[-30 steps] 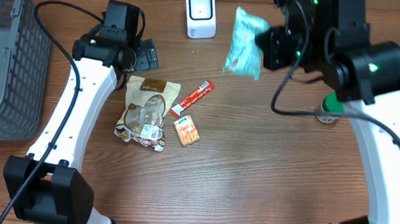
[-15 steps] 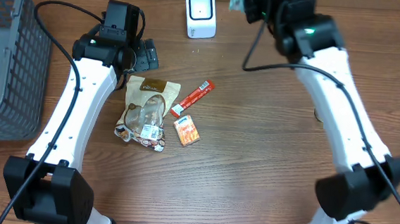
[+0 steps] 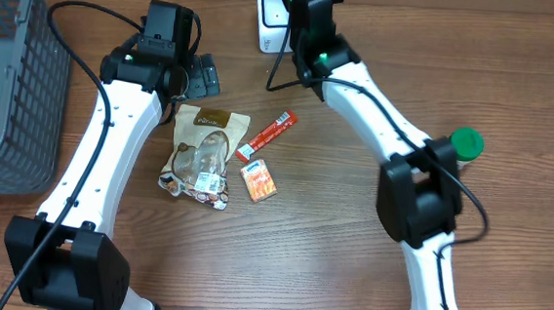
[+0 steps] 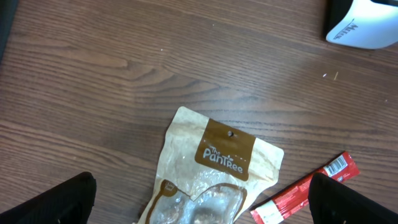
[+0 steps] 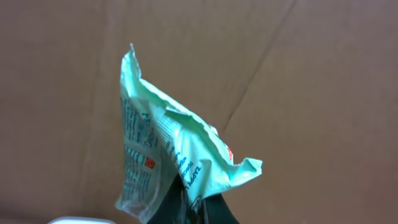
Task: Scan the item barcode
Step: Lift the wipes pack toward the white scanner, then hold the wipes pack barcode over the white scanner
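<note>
My right gripper [image 5: 193, 210] is shut on the lower edge of a crumpled mint-green packet [image 5: 168, 149], held upright before a brown cardboard wall. A white sliver of the barcode scanner [image 5: 68, 220] shows at the bottom left of the right wrist view. From overhead, the right arm [image 3: 311, 21] reaches over the white scanner [image 3: 266, 22] at the table's back edge and the packet is hidden. My left gripper [image 4: 202, 208] hangs open above a brown snack pouch [image 4: 211, 168], with nothing between its fingers [image 4: 59, 199].
A red stick pack [image 3: 267, 136] and a small orange box [image 3: 260, 180] lie beside the brown pouch [image 3: 202, 150]. A green-capped bottle [image 3: 465, 144] stands at the right. A grey wire basket [image 3: 8, 87] fills the left edge.
The right arm has swung left with the mint packet, from right of the scanner to over it. The packet has left the overhead view. The left arm has not moved.
</note>
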`<state>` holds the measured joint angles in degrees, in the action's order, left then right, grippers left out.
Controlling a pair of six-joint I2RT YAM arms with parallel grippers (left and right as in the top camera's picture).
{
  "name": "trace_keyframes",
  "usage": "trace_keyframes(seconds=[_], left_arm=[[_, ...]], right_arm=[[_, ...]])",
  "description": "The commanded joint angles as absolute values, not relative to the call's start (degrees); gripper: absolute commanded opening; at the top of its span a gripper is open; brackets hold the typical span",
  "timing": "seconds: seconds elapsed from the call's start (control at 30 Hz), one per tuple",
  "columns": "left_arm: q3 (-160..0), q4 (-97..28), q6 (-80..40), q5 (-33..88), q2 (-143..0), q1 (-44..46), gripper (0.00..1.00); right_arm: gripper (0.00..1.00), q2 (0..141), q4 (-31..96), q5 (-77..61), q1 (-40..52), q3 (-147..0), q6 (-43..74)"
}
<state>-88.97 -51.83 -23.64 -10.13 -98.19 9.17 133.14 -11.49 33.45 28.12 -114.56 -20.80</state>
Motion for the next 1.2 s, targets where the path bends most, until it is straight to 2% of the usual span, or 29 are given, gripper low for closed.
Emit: trace_keyframes(seconds=[0.0, 0.2, 0.53, 0.83, 1.17], left_arm=[[-89.73, -51.83, -24.01, -10.5, -98.13, 9.34, 1.0], [-89.73, -51.83, -24.01, -10.5, -98.13, 9.34, 1.0], [-89.73, -51.83, -24.01, -10.5, -98.13, 9.34, 1.0], [-89.73, -51.83, -24.01, -10.5, -98.13, 9.34, 1.0], [-89.73, -51.83, -24.01, -10.5, -98.13, 9.34, 1.0]], right_arm=[[0.04, 137.38, -20.47, 37.23, 27.62, -115.72, -21.28], [0.04, 141.97, -23.42, 29.74, 27.57, -115.72, -20.99], [0.04, 145.86, -24.45, 28.18, 27.59, -115.72, -19.29], [0.04, 145.86, -18.04, 26.65, 27.7, -115.72, -14.7], [0.04, 145.86, -12.36, 26.7, 29.21, -115.72, -14.81]])
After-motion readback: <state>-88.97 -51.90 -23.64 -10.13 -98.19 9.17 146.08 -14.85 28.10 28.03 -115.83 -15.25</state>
